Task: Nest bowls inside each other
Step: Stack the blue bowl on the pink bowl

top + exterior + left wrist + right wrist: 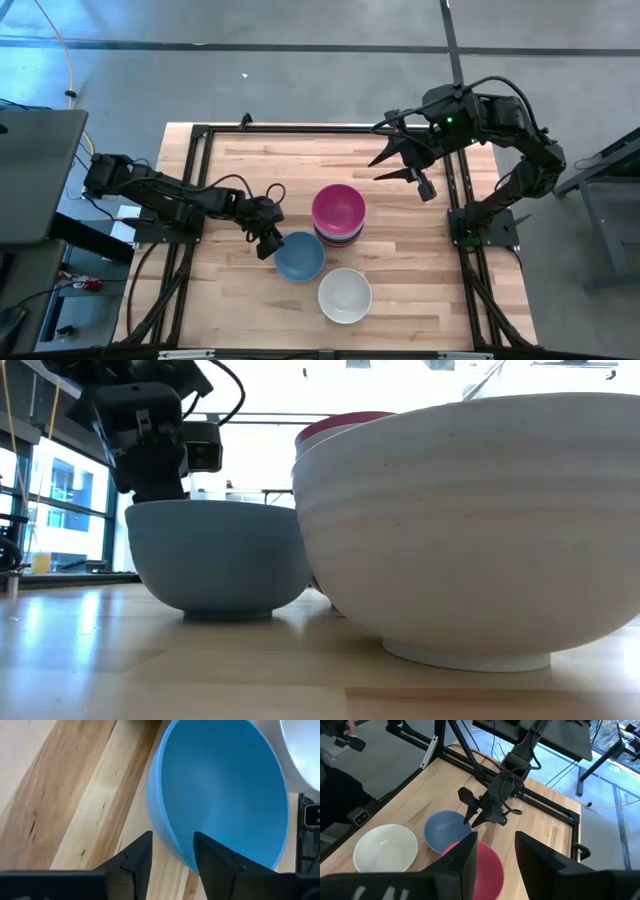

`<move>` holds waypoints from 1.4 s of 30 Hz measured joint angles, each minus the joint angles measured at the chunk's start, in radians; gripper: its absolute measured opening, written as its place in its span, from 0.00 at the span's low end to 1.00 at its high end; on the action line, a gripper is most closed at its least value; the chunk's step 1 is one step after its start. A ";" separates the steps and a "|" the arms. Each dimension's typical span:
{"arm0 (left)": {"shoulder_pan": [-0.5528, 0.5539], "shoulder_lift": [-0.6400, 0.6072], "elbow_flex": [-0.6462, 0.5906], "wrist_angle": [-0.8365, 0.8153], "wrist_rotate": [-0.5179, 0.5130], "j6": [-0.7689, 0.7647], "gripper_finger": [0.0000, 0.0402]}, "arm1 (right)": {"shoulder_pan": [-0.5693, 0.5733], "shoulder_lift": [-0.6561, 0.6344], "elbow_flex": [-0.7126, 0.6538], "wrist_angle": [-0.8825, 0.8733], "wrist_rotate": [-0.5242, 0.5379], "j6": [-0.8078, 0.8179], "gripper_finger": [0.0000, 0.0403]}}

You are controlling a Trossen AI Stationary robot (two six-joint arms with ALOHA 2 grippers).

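A light blue bowl (299,256) stands on its base on the wooden table, left of centre. My left gripper (172,836) is open at the bowl's left rim, one finger inside and one outside. A white bowl (345,295) stands upright close by, nearer the front edge. A magenta bowl (338,208) tops a stack whose lower rims, lavender and dark (336,239), show beneath it. My right gripper (380,168) hangs open, high over the table's far right, with nothing between its fingers. My left gripper straddles the blue bowl's left rim (167,847), one finger (212,857) inside the hollow and one (137,857) outside. The fingers slant down from the table's left. Whether they touch the wall I cannot tell. The bowl stands upright on the table.
Black frame rails (196,180) run along the table's left, right and far edges. Bare wood (270,165) lies on the far side of the bowls and at the near left. The three bowl groups stand close together at the middle.
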 joint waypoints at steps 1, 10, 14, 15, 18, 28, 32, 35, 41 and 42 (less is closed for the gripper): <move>0.000 0.000 0.000 0.000 -0.003 0.000 0.31 | 0.000 0.000 0.000 0.000 0.000 -0.001 0.31; 0.000 0.000 0.000 -0.001 -0.023 0.002 0.15 | 0.000 0.000 0.000 -0.008 -0.011 -0.002 0.31; 0.000 0.000 0.000 -0.002 -0.026 0.013 0.08 | 0.000 0.000 0.000 -0.010 -0.011 -0.002 0.31; 0.000 0.000 0.000 -0.002 -0.028 0.017 0.06 | 0.000 0.000 0.000 -0.015 -0.011 -0.002 0.31; 0.000 0.000 0.000 -0.004 -0.041 0.021 0.02 | 0.000 0.000 0.000 -0.025 -0.011 -0.003 0.31; 0.000 0.000 0.005 -0.010 -0.044 0.029 0.01 | 0.000 0.000 0.000 -0.037 -0.040 -0.006 0.31; 0.015 0.000 0.067 -0.112 -0.044 0.058 0.01 | 0.000 0.000 0.000 -0.038 -0.040 -0.006 0.31; 0.035 0.000 0.138 -0.213 -0.044 0.106 0.00 | 0.000 0.000 0.000 -0.041 -0.040 -0.006 0.31; 0.077 0.000 0.308 -0.447 -0.041 0.209 0.00 | 0.000 0.000 0.000 -0.083 -0.041 -0.005 0.31; 0.084 0.000 0.338 -0.488 -0.037 0.222 0.00 | 0.000 0.000 0.000 -0.090 -0.040 -0.005 0.31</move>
